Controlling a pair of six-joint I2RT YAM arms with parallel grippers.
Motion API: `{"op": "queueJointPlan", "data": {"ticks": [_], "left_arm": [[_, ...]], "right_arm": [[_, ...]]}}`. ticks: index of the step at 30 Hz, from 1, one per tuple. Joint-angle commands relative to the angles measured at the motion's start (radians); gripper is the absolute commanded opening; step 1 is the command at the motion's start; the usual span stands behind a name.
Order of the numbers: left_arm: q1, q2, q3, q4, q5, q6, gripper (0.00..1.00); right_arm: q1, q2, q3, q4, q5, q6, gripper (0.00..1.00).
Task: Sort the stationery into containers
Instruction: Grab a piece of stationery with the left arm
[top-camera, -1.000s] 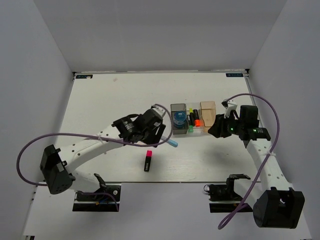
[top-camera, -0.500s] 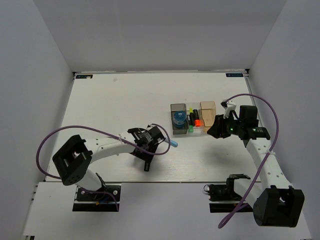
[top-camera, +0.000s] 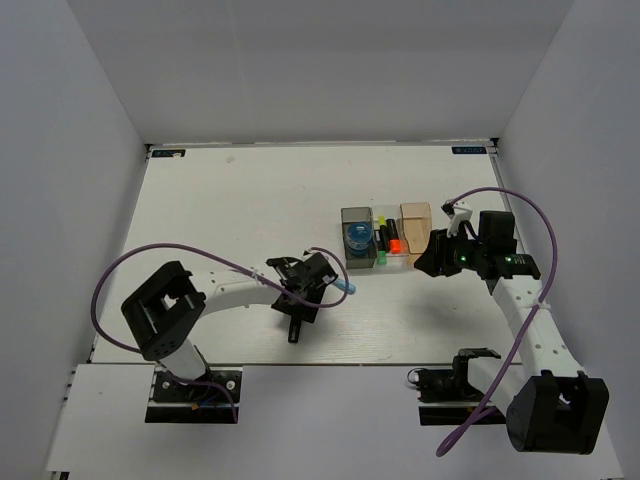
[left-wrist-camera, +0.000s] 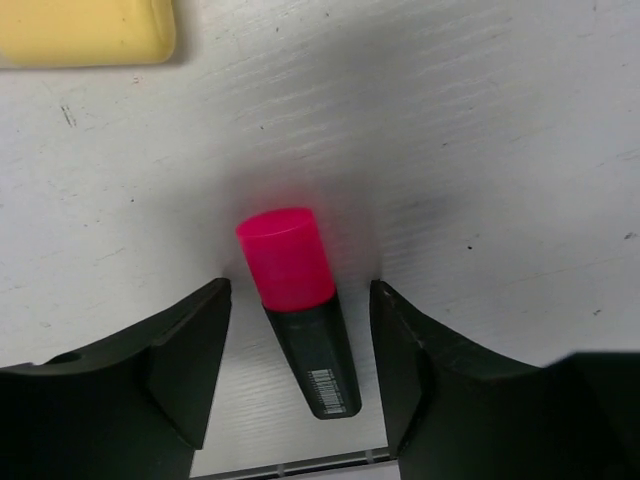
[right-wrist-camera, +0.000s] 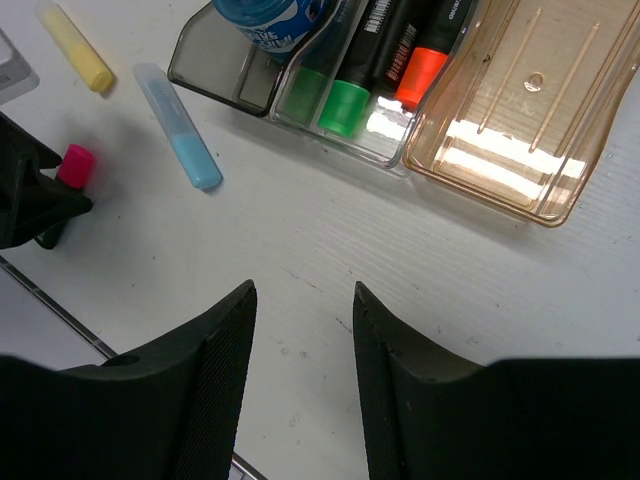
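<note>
A black highlighter with a pink cap (left-wrist-camera: 288, 262) lies flat on the table near the front edge. My left gripper (left-wrist-camera: 298, 292) is open and low over it, one finger on each side, not touching it. From above, only the black body (top-camera: 294, 331) shows below the left gripper (top-camera: 300, 302). My right gripper (right-wrist-camera: 302, 292) is open and empty, hovering right of the bins (top-camera: 432, 256). The dark grey bin (right-wrist-camera: 212, 72) holds the blue roll (right-wrist-camera: 262, 14). The clear bin (right-wrist-camera: 385, 148) holds green-capped (right-wrist-camera: 345, 106) and orange-capped (right-wrist-camera: 421, 72) highlighters. The tan bin (right-wrist-camera: 520, 120) is empty.
A light blue stick (right-wrist-camera: 182, 142) lies loose left of the bins, also seen from above (top-camera: 343, 285). A pale yellow stick (left-wrist-camera: 85, 30) lies just beyond the pink highlighter. The table's front edge (left-wrist-camera: 330, 462) is just in front of the highlighter.
My left gripper has swung back from near the bins and come down over the pink highlighter. The right arm has not moved.
</note>
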Motion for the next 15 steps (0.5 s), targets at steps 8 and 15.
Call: {"op": "queueJointPlan", "data": {"ticks": [8, 15], "left_arm": [[-0.003, 0.028, -0.082, 0.091, -0.006, -0.036, 0.05], [-0.045, -0.071, 0.06, 0.016, 0.002, 0.034, 0.0]], "right_arm": [[-0.004, -0.015, 0.028, 0.003, -0.004, -0.005, 0.47], [-0.002, -0.023, 0.031, 0.003, -0.022, -0.019, 0.91]]}}
